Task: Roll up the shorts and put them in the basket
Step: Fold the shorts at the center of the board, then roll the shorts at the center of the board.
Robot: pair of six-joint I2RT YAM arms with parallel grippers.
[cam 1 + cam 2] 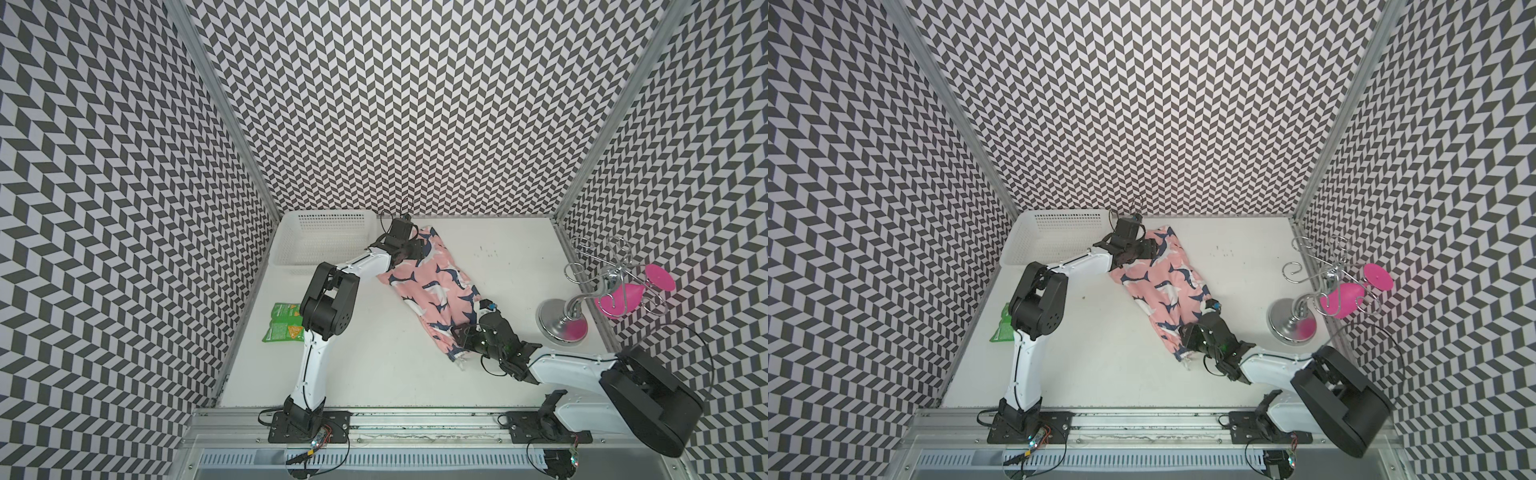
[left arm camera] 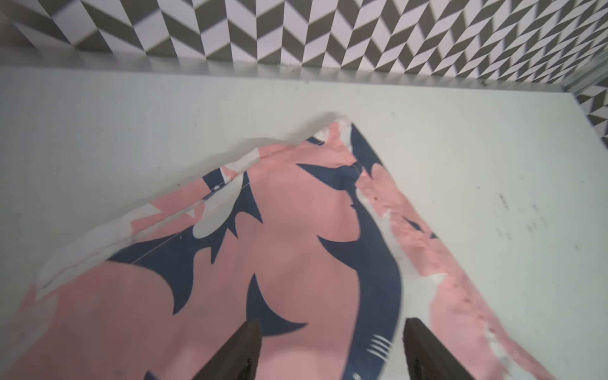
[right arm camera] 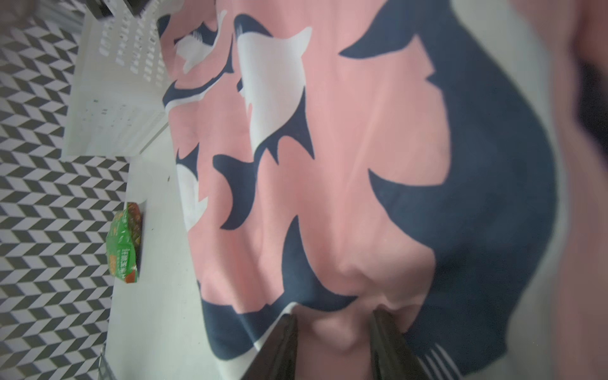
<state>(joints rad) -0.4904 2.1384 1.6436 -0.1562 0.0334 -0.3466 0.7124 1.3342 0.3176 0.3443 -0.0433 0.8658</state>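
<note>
The shorts (image 1: 428, 286) lie flat on the worktop (image 1: 374, 374) as one long, doubled-over band around mid-table. No coil shows at either end, so by this evidence the roll has hardly begun, and at most the flattening into a strip is done. The winding from one end to the other remains.

The long axis runs on a diagonal. The far end lies just beside the white basket (image 1: 324, 216), and the near end points toward the right arm's side. The green packet (image 1: 282, 322) lies well apart.

The left hand (image 2: 332, 324) is over the far end, its fingers (image 2: 250, 345) spread with fabric under them and nothing gripped. The right hand (image 3: 334, 316) is at the near end with its fingers part open at a puckered fold of the shorts.
</note>
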